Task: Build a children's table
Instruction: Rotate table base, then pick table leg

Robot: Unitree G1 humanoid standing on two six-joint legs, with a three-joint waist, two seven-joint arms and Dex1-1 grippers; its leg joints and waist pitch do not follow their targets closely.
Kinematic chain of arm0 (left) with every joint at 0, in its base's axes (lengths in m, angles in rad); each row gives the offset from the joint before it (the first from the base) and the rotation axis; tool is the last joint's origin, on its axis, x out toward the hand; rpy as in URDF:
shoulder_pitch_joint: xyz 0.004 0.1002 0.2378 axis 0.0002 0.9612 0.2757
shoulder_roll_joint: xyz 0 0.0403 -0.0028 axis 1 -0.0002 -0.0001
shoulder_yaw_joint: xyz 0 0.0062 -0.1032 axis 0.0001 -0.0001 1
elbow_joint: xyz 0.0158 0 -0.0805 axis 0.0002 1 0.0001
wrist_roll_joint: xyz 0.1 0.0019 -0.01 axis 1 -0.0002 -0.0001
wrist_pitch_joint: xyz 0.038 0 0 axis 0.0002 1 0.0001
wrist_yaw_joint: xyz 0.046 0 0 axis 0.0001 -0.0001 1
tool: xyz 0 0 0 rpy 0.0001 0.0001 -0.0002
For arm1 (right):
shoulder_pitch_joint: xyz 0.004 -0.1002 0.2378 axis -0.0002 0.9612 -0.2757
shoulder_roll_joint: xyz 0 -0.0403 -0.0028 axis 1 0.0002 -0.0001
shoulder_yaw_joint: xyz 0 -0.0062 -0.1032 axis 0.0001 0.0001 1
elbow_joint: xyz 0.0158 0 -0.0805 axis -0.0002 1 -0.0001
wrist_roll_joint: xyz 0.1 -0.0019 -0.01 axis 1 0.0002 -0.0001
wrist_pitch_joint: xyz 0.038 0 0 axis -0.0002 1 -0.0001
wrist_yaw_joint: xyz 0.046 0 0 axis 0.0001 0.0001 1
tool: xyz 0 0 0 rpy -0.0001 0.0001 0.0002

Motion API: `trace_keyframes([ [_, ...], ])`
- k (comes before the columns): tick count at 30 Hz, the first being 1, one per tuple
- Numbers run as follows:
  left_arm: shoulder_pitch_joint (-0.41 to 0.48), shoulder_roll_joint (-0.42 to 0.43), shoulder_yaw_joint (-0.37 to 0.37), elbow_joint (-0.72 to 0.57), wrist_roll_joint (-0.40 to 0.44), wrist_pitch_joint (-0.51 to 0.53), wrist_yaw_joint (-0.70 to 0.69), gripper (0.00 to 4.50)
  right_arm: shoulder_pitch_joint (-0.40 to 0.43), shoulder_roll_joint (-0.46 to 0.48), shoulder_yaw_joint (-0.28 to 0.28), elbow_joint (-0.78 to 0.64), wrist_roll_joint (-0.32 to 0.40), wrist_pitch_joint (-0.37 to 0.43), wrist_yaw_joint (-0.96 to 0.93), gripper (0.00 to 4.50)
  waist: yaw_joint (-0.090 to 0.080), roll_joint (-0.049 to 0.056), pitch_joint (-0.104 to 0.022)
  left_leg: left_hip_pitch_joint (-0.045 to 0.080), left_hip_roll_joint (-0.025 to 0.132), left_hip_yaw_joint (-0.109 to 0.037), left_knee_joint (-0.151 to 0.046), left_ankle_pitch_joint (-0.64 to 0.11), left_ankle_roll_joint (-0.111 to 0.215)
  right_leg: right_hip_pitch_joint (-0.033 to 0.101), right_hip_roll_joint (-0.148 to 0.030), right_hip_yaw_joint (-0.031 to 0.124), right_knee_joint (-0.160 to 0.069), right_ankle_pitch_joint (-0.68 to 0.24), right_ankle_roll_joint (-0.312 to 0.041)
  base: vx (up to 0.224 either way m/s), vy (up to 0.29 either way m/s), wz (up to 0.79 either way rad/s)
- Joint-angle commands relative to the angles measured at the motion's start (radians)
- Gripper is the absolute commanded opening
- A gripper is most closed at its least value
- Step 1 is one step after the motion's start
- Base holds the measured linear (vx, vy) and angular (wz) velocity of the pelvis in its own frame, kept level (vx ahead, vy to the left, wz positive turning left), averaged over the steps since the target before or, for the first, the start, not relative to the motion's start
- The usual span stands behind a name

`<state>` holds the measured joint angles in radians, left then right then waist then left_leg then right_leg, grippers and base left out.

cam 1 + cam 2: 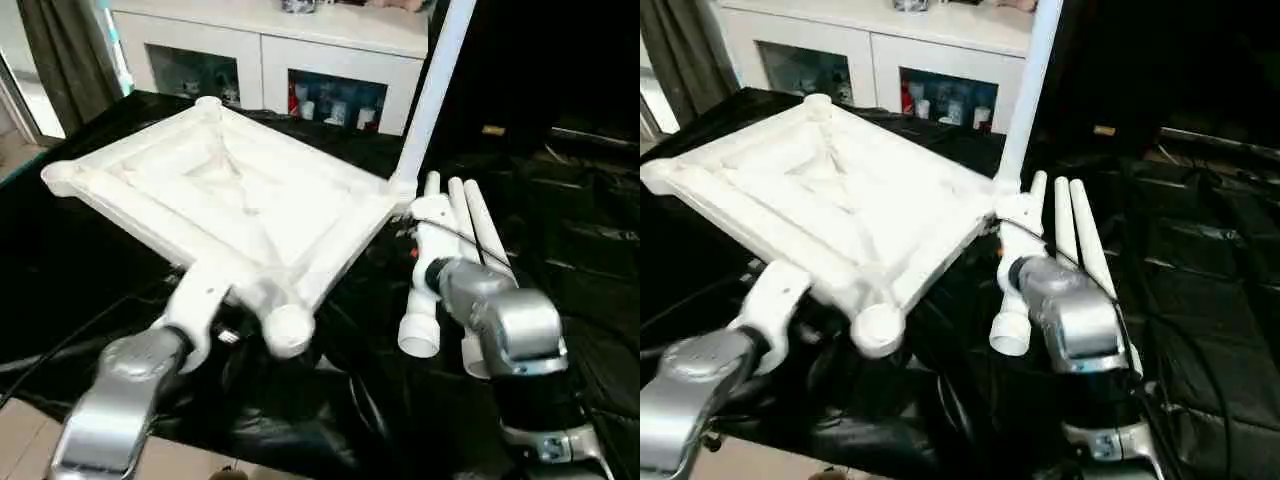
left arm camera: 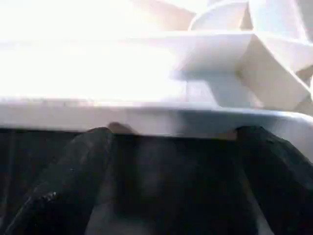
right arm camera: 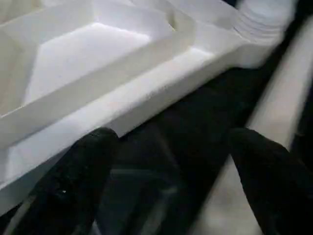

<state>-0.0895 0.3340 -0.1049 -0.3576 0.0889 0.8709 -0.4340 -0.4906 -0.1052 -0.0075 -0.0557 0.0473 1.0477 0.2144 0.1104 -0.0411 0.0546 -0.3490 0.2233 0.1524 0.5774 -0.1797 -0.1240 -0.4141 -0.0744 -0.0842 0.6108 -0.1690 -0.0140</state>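
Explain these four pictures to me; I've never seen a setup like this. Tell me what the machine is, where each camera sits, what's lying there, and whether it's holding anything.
This is a humanoid robot with two silver arms, building a children's table.

The two wide pictures come from cameras on its head, looking down over its forearms. The other two come from a camera on each wrist, looking along that gripper's two black fingers.

On black sheeting lies the white tabletop, underside up. One leg already stands in a corner socket; three loose legs lie beside it.

The left gripper and right gripper are both open at the tabletop's edge, holding nothing.
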Motion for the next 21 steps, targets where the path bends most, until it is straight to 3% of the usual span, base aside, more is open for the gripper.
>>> trace_keyframes([
  [1,-0.028,-0.012,-0.032,0.031,-0.007,-0.034,0.000,4.50,-0.025,0.004,-0.032,-0.038,-0.010,0.089,-0.029,4.39,-0.004,0.024,-0.059,0.001,-0.010,0.008,-0.073,-0.257,-0.042,0.051,-0.039,0.047,-0.082,-0.291,-0.058,0.000,0.000,0.00],
  [8,-0.074,-0.016,-0.051,0.102,-0.014,-0.108,-0.012,4.50,-0.065,0.017,-0.107,-0.037,-0.022,0.250,-0.105,4.45,-0.003,0.029,-0.065,0.002,-0.010,0.010,-0.069,-0.193,-0.057,0.055,-0.039,0.049,-0.070,-0.184,-0.082,0.000,0.000,0.00],
  [11,-0.082,0.007,-0.032,0.091,-0.028,-0.127,-0.033,4.50,-0.066,0.022,-0.130,-0.024,-0.013,0.313,-0.099,4.45,-0.001,0.031,-0.062,0.005,-0.010,0.009,-0.071,-0.225,-0.059,0.055,-0.041,0.048,-0.074,-0.233,-0.078,0.000,0.000,0.00],
  [13,-0.086,0.045,-0.018,0.047,-0.066,-0.152,-0.095,4.50,-0.066,0.026,-0.135,-0.005,-0.012,0.372,-0.099,4.45,-0.002,0.025,-0.062,0.006,-0.010,0.009,-0.071,-0.227,-0.057,0.054,-0.043,0.047,-0.076,-0.263,-0.072,0.000,0.000,0.00],
  [17,-0.094,0.095,-0.015,-0.050,-0.149,-0.151,-0.217,4.50,-0.072,0.048,-0.170,0.038,0.016,0.409,-0.099,4.45,-0.002,0.024,-0.063,0.005,-0.007,0.009,-0.071,-0.217,-0.063,0.053,-0.045,0.048,-0.069,-0.241,-0.091,0.000,0.000,0.00],
  [19,-0.103,0.114,-0.019,-0.088,-0.177,-0.139,-0.258,4.50,-0.071,0.051,-0.172,0.051,0.019,0.412,-0.099,4.07,-0.002,0.025,-0.063,0.004,-0.007,0.011,-0.070,-0.198,-0.068,0.053,-0.044,0.049,-0.064,-0.212,-0.102,0.000,0.000,0.00],
  [21,-0.113,0.125,-0.021,-0.114,-0.200,-0.124,-0.276,4.50,-0.073,0.054,-0.175,0.053,0.020,0.416,-0.098,4.07,-0.002,0.027,-0.063,0.005,-0.007,0.012,-0.070,-0.193,-0.070,0.053,-0.043,0.049,-0.062,-0.202,-0.102,0.000,0.000,0.00],
])
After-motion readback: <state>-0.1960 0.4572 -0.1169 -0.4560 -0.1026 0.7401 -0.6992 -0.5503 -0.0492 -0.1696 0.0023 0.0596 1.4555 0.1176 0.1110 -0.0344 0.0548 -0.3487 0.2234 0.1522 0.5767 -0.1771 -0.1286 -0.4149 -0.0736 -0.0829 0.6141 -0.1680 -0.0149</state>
